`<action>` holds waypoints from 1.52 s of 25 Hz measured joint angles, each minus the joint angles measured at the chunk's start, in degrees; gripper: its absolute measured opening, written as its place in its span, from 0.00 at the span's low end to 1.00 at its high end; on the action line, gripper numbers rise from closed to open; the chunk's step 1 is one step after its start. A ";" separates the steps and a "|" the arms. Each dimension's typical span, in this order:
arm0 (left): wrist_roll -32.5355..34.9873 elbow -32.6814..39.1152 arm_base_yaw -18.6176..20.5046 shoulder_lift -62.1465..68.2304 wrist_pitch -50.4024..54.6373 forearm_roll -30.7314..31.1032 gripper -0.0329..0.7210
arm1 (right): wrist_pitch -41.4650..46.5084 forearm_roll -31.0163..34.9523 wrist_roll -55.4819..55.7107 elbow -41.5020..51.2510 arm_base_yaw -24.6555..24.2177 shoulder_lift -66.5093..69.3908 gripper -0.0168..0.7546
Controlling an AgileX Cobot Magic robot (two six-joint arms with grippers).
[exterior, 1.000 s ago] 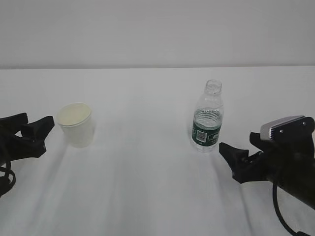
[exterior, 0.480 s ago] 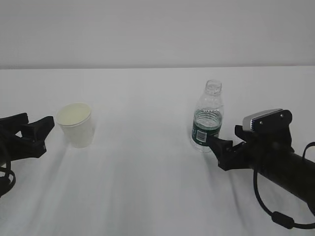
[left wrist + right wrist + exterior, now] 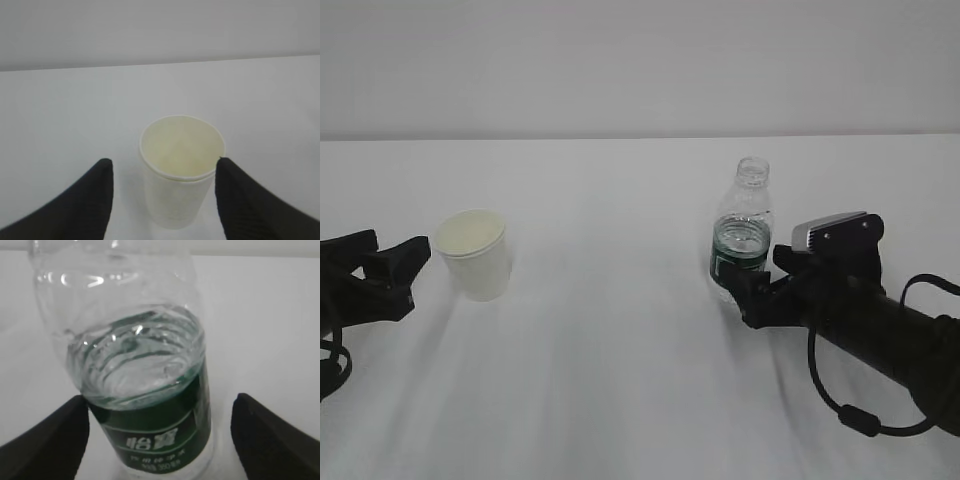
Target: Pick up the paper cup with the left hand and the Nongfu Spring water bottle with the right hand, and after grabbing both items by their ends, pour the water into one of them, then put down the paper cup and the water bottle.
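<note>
The paper cup (image 3: 475, 255) stands upright on the white table at the left, cream inside and empty (image 3: 181, 165). My left gripper (image 3: 417, 270) (image 3: 162, 167) is open, its fingertips level with the cup's near side and apart from it on the left. The water bottle (image 3: 742, 232) stands uncapped at the right, with the water (image 3: 135, 370) up to the top of its green label (image 3: 160, 435). My right gripper (image 3: 744, 292) (image 3: 160, 407) is open around the bottle's lower part. Its left finger (image 3: 60, 435) is close against the label and its right finger (image 3: 260, 435) is clear of it.
The white table (image 3: 620, 380) runs back to a pale wall (image 3: 620, 60). A black cable loop (image 3: 850, 415) hangs under the right arm near the front right. The left arm's cables (image 3: 332, 365) sit at the left edge.
My right arm has moved left and forward, bringing its open fingers around the bottle's base. The left gripper, the cup and the bottle have stayed where they were.
</note>
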 joint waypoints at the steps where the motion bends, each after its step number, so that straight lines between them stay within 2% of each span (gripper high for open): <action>1: 0.00 0.00 0.00 0.00 0.00 0.00 0.65 | 0.00 -0.15 0.21 -0.34 0.00 0.12 0.88; 38: -0.05 0.00 0.00 1.22 -0.13 0.00 0.64 | 0.00 -2.64 4.74 -8.71 0.00 5.47 0.86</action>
